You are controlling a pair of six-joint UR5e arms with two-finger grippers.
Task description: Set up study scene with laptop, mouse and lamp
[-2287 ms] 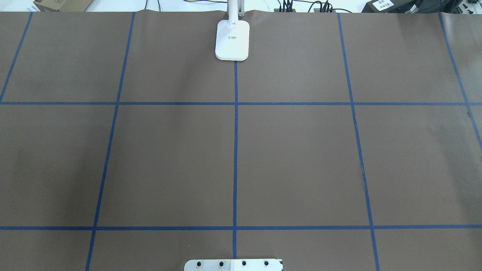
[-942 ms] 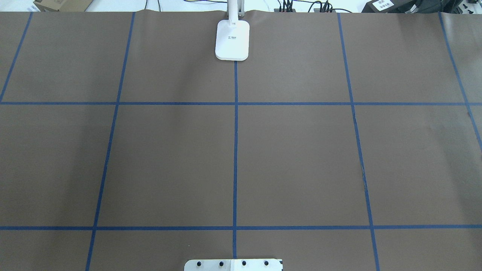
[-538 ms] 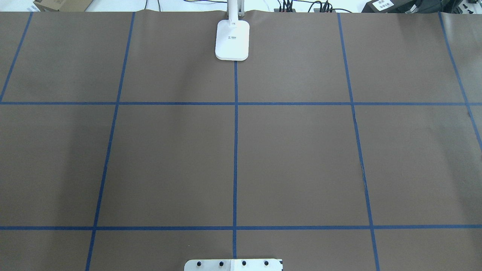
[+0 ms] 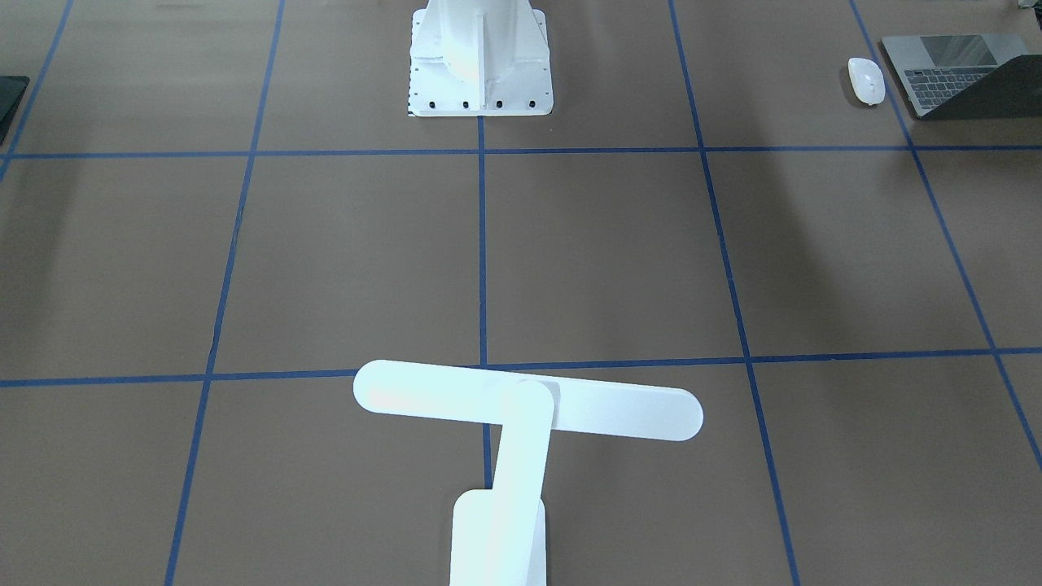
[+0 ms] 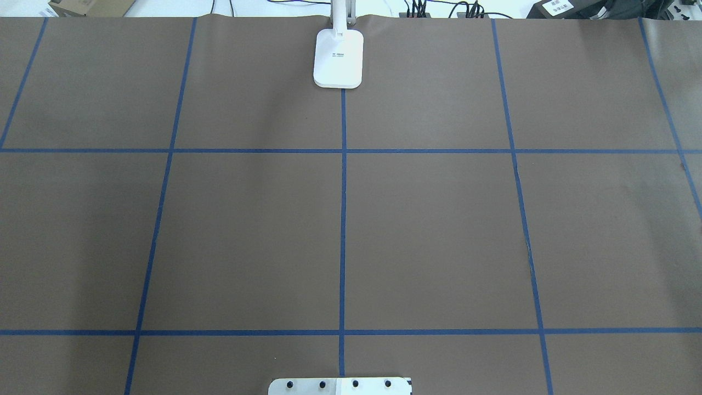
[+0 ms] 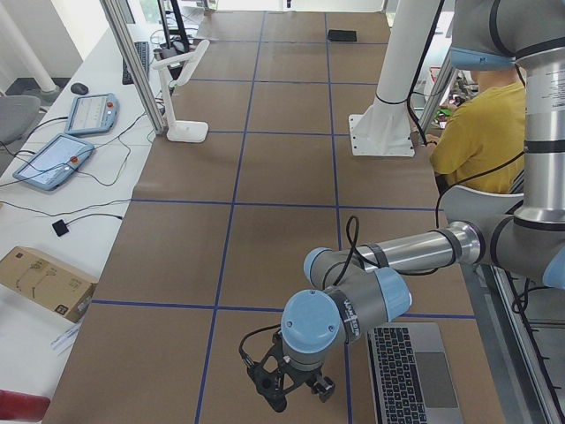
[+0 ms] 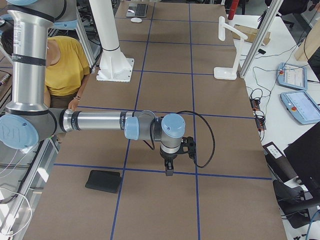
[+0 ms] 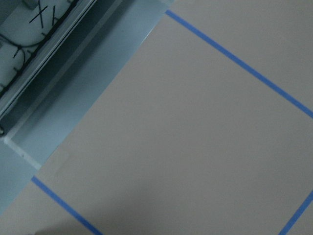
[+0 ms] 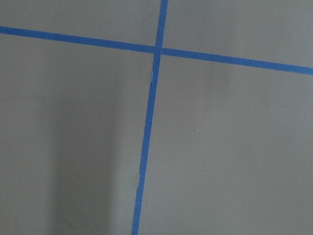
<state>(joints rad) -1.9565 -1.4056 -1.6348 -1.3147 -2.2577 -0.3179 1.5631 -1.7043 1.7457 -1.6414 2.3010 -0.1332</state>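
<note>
A: The left hand is spread open, the right hand's spread I cannot tell; the left hand (image 6: 296, 393) hangs just beside the laptop (image 6: 415, 375); the mouse (image 4: 865, 80) lies next to it.
B: Grip the laptop's edge squarely, I'd say; the lamp (image 6: 187, 132) stands far across the table (image 5: 439, 230).

Both arms reach well out from the white pedestal (image 6: 381, 132), one to each side of it. The left arm (image 6: 415, 252) holds its forearm level over the worktop (image 6: 282, 177), wrist bent down, left gripper (image 6: 296, 395) pointing at the surface. The right arm (image 7: 95, 122) has its forearm level too, right gripper (image 7: 169, 169) hanging straight down. The left gripper's jaws are parted; from here I can't tell whether the right gripper's are.
</note>
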